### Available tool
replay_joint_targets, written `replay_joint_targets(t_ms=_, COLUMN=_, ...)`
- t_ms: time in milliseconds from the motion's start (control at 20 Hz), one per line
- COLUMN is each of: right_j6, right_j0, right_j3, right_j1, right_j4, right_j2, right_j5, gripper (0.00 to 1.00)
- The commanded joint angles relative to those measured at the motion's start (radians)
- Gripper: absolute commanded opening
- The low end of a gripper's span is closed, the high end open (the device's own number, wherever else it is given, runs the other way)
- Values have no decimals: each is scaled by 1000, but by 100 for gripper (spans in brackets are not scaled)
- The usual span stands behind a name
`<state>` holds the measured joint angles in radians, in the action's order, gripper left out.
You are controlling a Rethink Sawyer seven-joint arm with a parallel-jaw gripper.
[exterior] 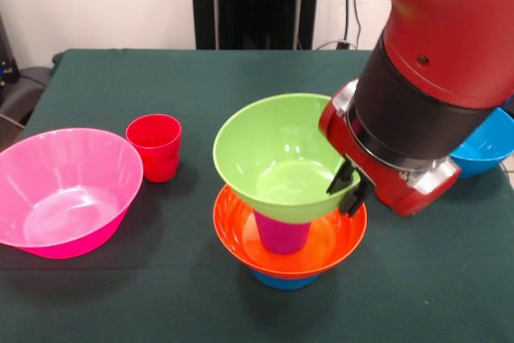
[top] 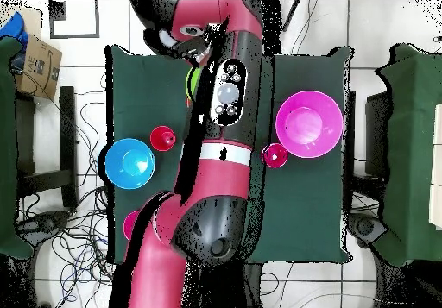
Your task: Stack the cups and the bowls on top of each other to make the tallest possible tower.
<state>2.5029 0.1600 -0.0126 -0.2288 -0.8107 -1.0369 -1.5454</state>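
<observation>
Green-clothed table (exterior: 120, 78): the gripper (exterior: 351, 188) clamps the lime bowl's (exterior: 273, 154) rim above the tower (exterior: 289, 234), while the pink bowl (exterior: 64, 190), red cup (exterior: 154, 146) and blue bowl (exterior: 486, 146) await stacking.

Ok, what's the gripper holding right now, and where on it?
The gripper is pinching the lime green bowl by its rim on the robot-facing side, one finger inside and one outside, as the bowl hangs tilted just above the magenta cup.

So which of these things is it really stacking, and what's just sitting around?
In the job:
- lime green bowl at the gripper
- orange bowl
- magenta cup
- blue bowl lowest
- spare pink bowl, red cup

Just about:
- cardboard box
- floor cables
</observation>
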Motion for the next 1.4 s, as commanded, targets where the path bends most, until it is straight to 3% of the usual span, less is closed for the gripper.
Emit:
replay_joint_targets(t_ms=50, right_j6=111, right_j0=6, right_j3=69, right_j1=-10, right_j4=-28, right_j2=-72, right_j5=99, gripper=0)
replay_joint_targets(t_ms=550, right_j6=56, right_j0=-42, right_j3=169, right_j1=35, right_j4=43, right_j2=19, right_j5=110, gripper=0)
replay_joint_targets(t_ms=800, right_j6=-11, right_j0=-78, right_j3=275, right_j1=97, right_j4=102, right_j2=93, right_j5=112, gripper=0)
replay_joint_targets(t_ms=1150, right_j6=-51, right_j0=-89, right_j3=324, right_j1=141, right_j4=118, right_j2=115, right_j5=90, gripper=0)
replay_joint_targets(t_ms=1400, right_j6=-59, right_j0=-117, right_j3=390, right_j1=152, right_j4=147, right_j2=146, right_j5=148, gripper=0)
